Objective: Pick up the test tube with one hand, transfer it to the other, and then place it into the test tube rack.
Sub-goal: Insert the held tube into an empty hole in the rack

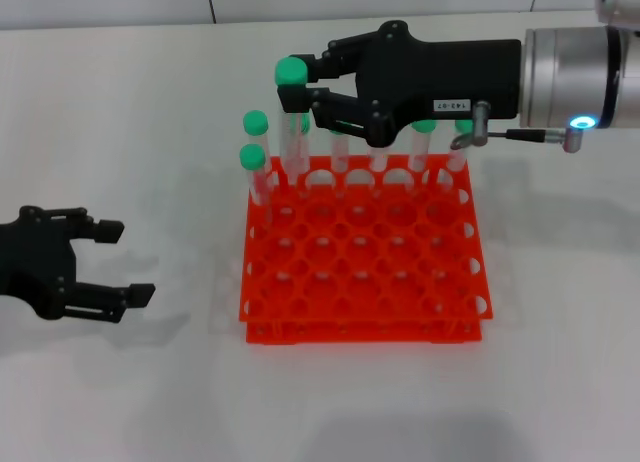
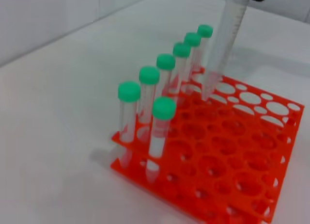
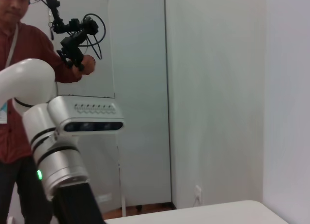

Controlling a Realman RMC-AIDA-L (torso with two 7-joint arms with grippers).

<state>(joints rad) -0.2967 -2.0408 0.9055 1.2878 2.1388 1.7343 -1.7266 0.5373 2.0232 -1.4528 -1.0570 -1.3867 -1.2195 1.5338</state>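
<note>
From the head view, the labelled black right gripper (image 1: 300, 94) clamped the slim clear green-capped test tube (image 1: 293, 117) above the red-orange holed plastic test tube rack (image 1: 365, 282); handover looked done, insertion remained. The unlabelled left gripper (image 1: 115, 262) rested open, empty. The left wrist view showed the tube's tip (image 2: 209, 88) nearly entering a back-row hole.

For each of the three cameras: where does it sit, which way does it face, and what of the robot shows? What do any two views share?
Head: above, looking forward and down at the rack; left end effector open beside it, right end effector holding the tube over it.
Left wrist: low, facing the rack and the tube coming down; own fingers unseen.
Right wrist: faces outward at a wall, a person and a robot arm.
Shared: head and left wrist both show rack and tube.
</note>
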